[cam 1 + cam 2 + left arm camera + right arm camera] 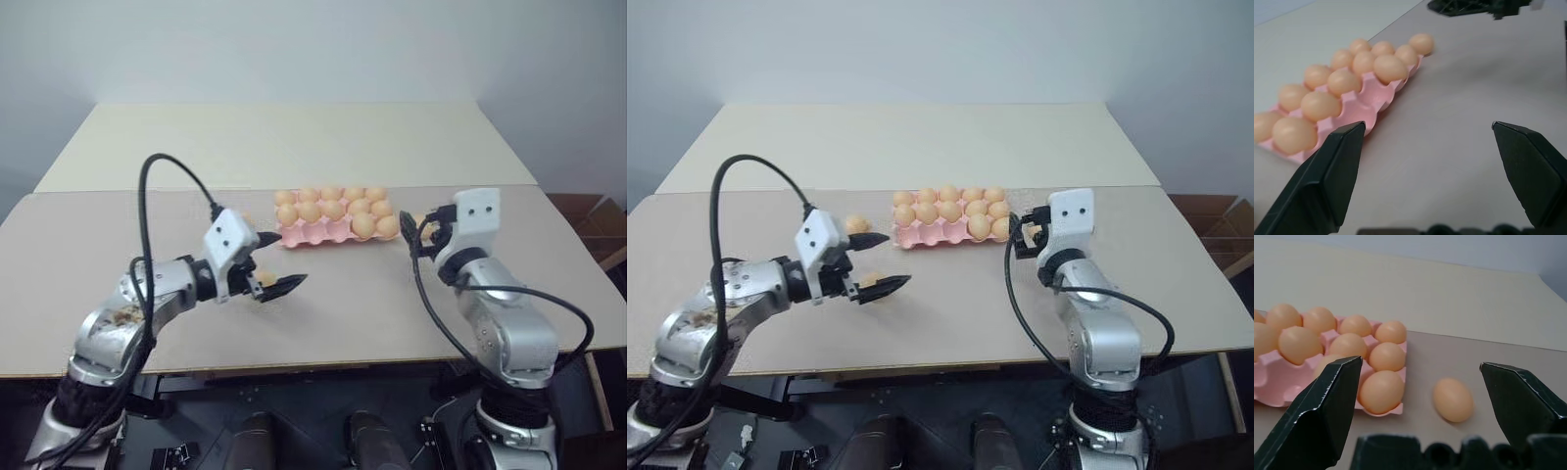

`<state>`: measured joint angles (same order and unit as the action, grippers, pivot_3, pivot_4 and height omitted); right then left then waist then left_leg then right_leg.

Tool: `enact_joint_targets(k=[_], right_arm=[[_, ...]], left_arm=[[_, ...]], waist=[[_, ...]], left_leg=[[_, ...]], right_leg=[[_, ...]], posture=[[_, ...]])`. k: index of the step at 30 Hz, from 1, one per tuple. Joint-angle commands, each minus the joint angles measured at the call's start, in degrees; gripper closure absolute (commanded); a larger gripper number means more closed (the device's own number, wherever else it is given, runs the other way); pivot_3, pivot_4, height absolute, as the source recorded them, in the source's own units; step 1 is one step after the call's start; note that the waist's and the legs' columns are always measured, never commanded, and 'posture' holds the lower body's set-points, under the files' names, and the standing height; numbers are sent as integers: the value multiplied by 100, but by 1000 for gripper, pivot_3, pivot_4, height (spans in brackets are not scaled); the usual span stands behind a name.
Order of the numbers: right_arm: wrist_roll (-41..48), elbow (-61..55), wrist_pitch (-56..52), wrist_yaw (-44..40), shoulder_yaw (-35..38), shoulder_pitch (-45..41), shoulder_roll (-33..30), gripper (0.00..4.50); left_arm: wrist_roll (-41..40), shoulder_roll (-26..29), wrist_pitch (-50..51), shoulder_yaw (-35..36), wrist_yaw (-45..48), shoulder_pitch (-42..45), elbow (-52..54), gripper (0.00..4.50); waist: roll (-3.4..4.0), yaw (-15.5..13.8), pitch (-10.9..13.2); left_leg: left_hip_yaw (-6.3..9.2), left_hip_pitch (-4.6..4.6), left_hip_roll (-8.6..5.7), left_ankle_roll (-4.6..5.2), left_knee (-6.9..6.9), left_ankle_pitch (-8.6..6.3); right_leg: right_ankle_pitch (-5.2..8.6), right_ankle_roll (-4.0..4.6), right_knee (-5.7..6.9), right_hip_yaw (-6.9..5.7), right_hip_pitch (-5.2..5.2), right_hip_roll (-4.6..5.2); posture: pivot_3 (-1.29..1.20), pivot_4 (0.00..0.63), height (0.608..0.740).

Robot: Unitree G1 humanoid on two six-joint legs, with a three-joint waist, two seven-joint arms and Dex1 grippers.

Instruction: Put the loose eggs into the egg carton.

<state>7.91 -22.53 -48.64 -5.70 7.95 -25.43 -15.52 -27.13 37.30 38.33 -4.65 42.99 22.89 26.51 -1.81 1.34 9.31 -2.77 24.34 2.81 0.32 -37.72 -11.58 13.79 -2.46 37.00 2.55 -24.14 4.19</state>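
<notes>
Right wrist view: right gripper (1420,391) with fingers spread wide and empty, a loose egg (1452,399) lying on the table (1508,338) just beside the short right end of the pink egg carton (1283,382). Carton near the middle of the table, long side parallel to the near edge, most cups filled with eggs, some near-row cups toward the left end bare. Left gripper (277,262) hovering over the table between the carton's left end and the near edge, fingers wide apart, nothing held. Two more loose eggs near it: one (856,224) on the table just off the carton's left end, another (872,280) partly hidden behind the left fingers. Both grippers apart from the carton.
</notes>
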Motion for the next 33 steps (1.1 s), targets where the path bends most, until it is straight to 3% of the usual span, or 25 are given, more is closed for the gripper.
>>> enact_joint_targets(k=[1, 13, 25, 28, 33], right_arm=[[-62, 597, -50, -70, 66, -422, -227, 13], [-173, 3966, 737, -633, 18, -1887, -848, 13], [-476, 6008, 1864, -1006, -254, -2443, -870, 13], [-536, 6216, 2066, -949, -287, -2534, -845, 589], [-588, 6226, 2210, -969, -303, -2541, -834, 2314]], left_arm=[[75, -122, 28, -241, 32, 285, -18, 0], [236, -394, 106, -640, 35, 648, -92, 0], [297, -287, 65, -515, 40, 513, -108, 0], [313, -246, 51, -464, 23, 459, -109, 0], [379, -107, -1, -347, 19, 245, -48, 0]], waist=[[0, -3, 0], [-1, -6, 1], [-1, 28, 1], [0, 43, 2], [0, 90, 2]], left_leg=[[1, 1, 0, 0, 1, 0], [2, 16, -3, 2, 5, -1], [3, 17, -3, 2, 5, -1], [3, 18, -4, 2, 5, -1], [5, 18, -3, 2, 5, -1]], right_leg=[[0, 0, 0, 0, -1, -1], [1, -2, -16, 0, -5, 0], [1, -3, -16, 0, -6, 0], [0, -3, -15, 0, -6, 1], [0, -3, -13, 0, -7, 1]], posture=[[0, 150, 740], [0, 150, 740], [0, 150, 740], [0, 150, 740], [0, 150, 740]])
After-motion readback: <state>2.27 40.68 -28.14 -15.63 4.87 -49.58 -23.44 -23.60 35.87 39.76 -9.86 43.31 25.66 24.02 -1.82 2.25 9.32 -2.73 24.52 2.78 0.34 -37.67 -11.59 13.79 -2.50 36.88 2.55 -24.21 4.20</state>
